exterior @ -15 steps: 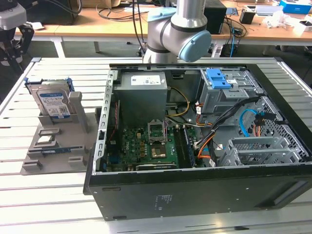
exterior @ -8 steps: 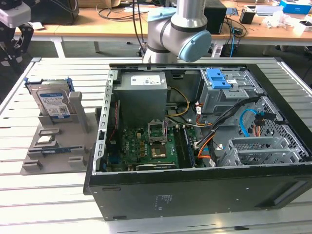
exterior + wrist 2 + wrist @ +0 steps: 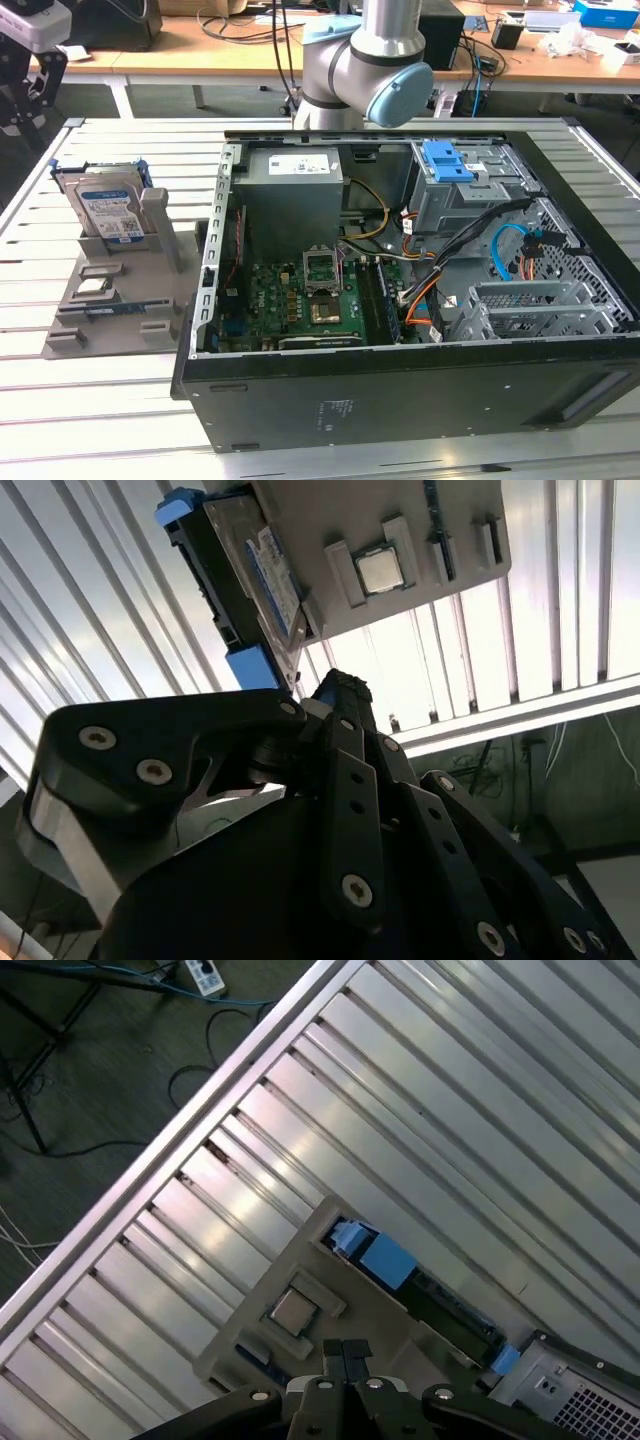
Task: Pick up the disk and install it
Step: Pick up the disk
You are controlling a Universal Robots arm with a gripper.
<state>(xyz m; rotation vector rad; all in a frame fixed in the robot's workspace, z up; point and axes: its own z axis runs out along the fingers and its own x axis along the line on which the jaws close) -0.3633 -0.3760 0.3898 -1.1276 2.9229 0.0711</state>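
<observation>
Showed the disk (image 3: 108, 205) standing on edge in the rear slot of a grey holder (image 3: 150, 300). Placed that holder on the slatted metal table (image 3: 90, 410), at the exterior view's left of the open computer case (image 3: 400, 400) and apart from it.

Bore, on the disk's broad face, a blue-and-white label with a barcode, its print too small to read. Carried blue side rails at both ends, plain on the disk (image 3: 240, 590) in the second wrist view. Hid the disk's lower edge inside the slot.

Held further in the holder: a square processor chip (image 3: 380, 570) seated in a shallow recess, and a thin board (image 3: 105, 312) lying in a narrow slot, its kind hard to tell.

Held inside the case: a grey power supply box (image 3: 295, 190) with a white label, unreadable; a green motherboard (image 3: 300, 300), its near edge hidden behind the case wall; a bare blue bracket (image 3: 447, 160) on the drive bays; orange and blue cables (image 3: 510, 250).

Cut off the arm (image 3: 370, 60) at the exterior view's upper edge.

Caught the gripper (image 3: 345, 1352) (image 3: 338, 685) in both wrist views with fingertips pressed together and nothing between them, above the holder and not touching the disk (image 3: 380, 1260).
</observation>
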